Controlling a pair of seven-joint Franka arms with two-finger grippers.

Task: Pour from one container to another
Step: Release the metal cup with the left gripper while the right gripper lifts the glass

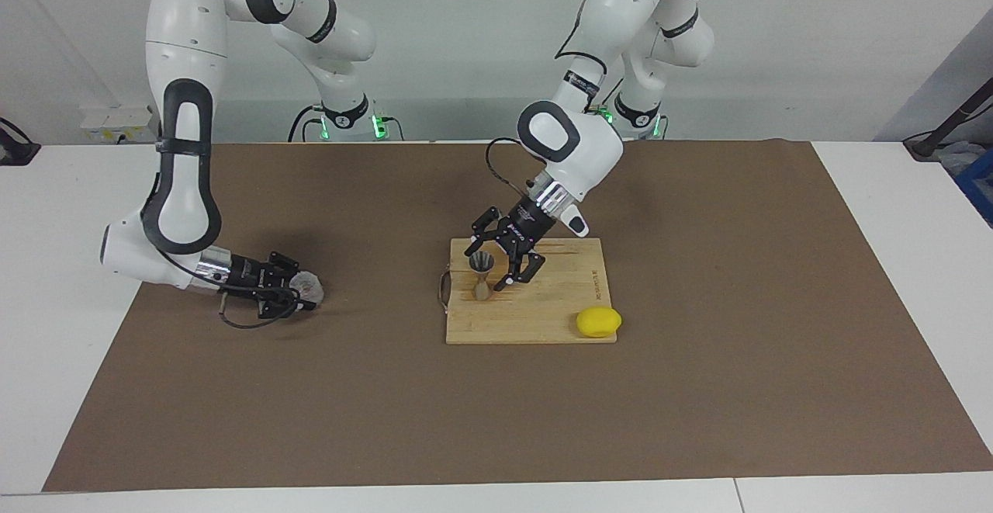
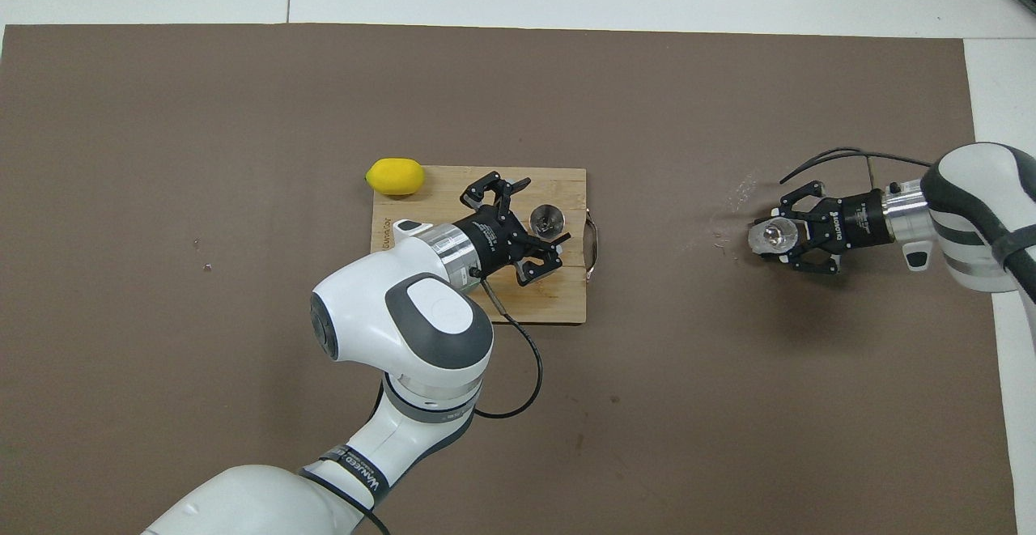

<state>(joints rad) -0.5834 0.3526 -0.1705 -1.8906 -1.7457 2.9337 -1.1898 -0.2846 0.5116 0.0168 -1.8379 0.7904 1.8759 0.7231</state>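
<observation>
Right gripper (image 1: 299, 292), lower left of the facing view, sits low over the brown mat (image 1: 698, 389) with its fingers around the clear cup (image 1: 309, 288); they look closed on the ribbed wall, cup upright, at the right of the overhead view. Left gripper (image 1: 504, 261), centre frame, hangs over the cutting board (image 1: 543, 319) with jaws spread wide, holding nothing. Jigger (image 1: 481, 274) stands upright on the board, just beside the open fingers and apparently partly between them, not touching as far as I can tell. Lemon (image 1: 598, 321) at the board's lower right corner. Step in hand, as I judge it: releasing the jigger. Back the open fingers gently away from it, keep it vertical; then carry the cup level, tilting slowly over the small mouth to avoid spilling.
</observation>
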